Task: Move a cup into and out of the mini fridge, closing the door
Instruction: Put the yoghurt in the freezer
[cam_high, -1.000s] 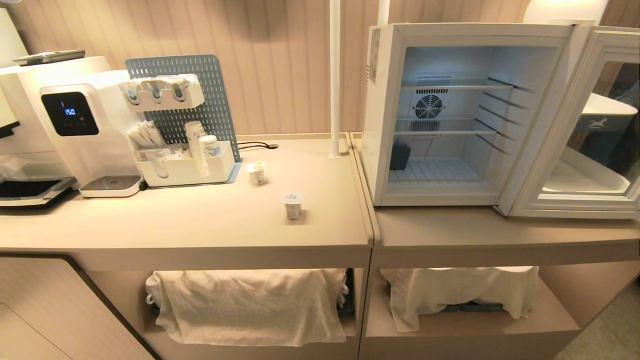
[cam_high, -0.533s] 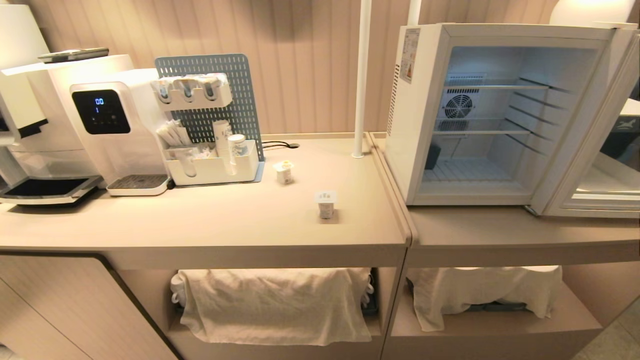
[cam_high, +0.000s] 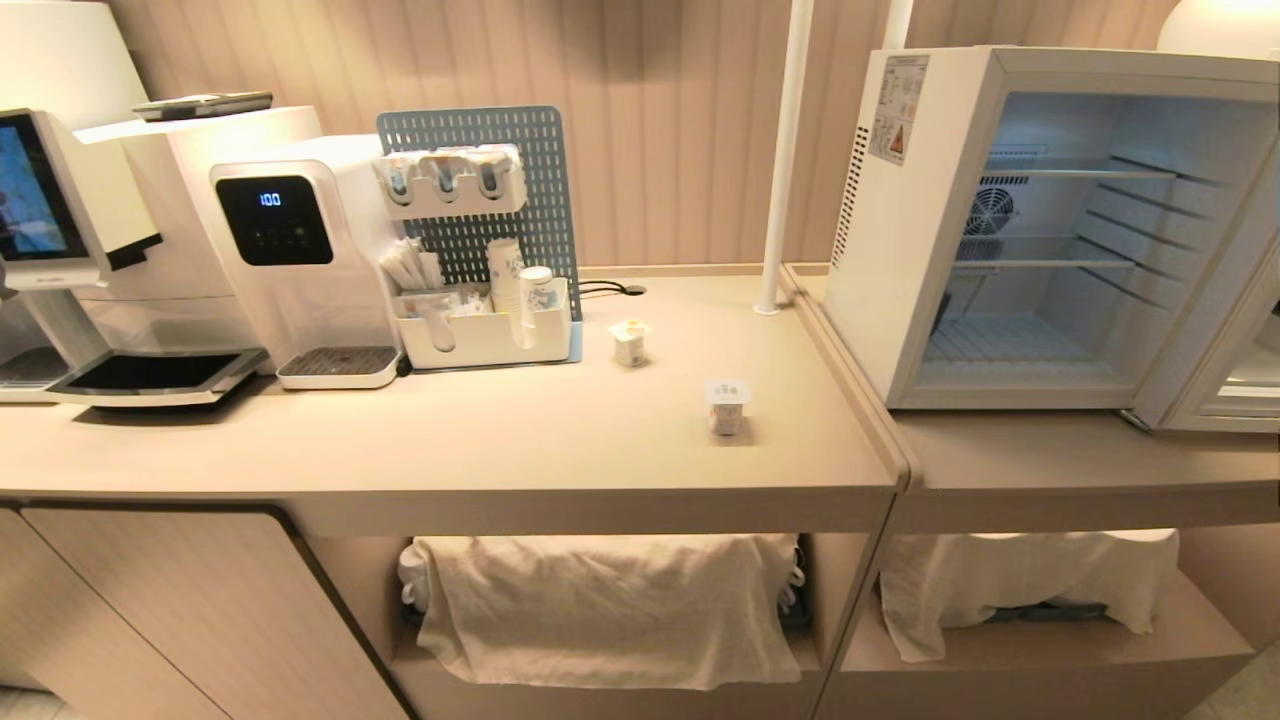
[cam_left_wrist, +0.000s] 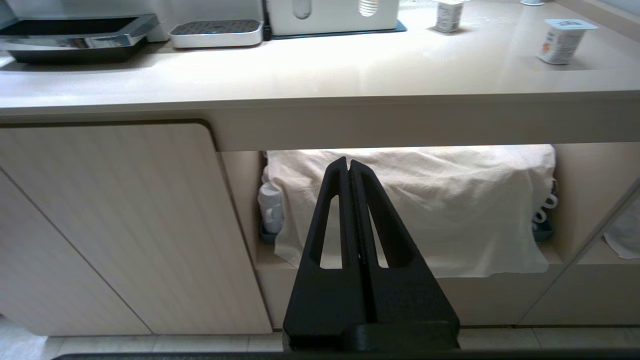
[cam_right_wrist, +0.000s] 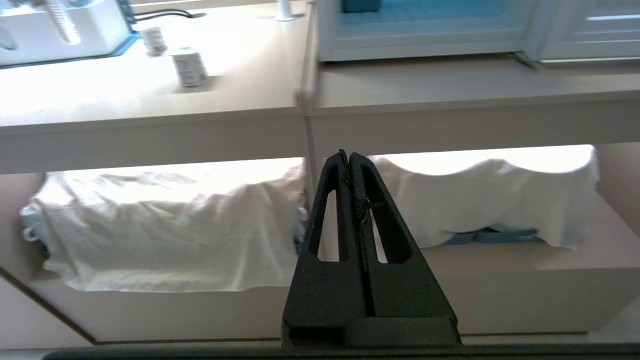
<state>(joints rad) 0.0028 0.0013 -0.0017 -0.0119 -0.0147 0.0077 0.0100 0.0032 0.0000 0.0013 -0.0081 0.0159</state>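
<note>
- Left wrist view shows the left gripper (cam_left_wrist: 348, 162) with its fingers pressed together on nothing, hanging low in front of the cabinet, below the counter edge and level with the white cloth (cam_left_wrist: 415, 210) draped over the open shelf.
- The right gripper (cam_right_wrist: 348, 155) is likewise closed and empty, low before the seam between the two counters (cam_right_wrist: 306, 100), facing a second cloth (cam_right_wrist: 500, 195).
- Two small yogurt-style cups stand upright on the left counter (cam_high: 450, 440): the nearer cup (cam_high: 727, 405) toward the front edge, the farther cup (cam_high: 630, 342) just beside the white organiser tray (cam_high: 490, 340).
- The mini fridge (cam_high: 900, 250) sits on the right counter, its cavity bare apart from wire shelves, the rear fan and a small dark item at the bottom left; the door (cam_high: 1225, 370) is swung wide, mostly beyond the head view's right edge.
- Risk, as I judge it: both arms start under the counter lip, so a lift straight up could strike the edge; the light, narrow cup could tip under an off-centre pinch; the open door could be clipped by the right arm reaching in.
- Against the earlier head views, everything has slid rightward in the picture together, more of the coffee machine (cam_high: 60, 200) showing and less of the door, so the camera has turned or driven; the cups and fridge have not shifted relative to each other.
</note>
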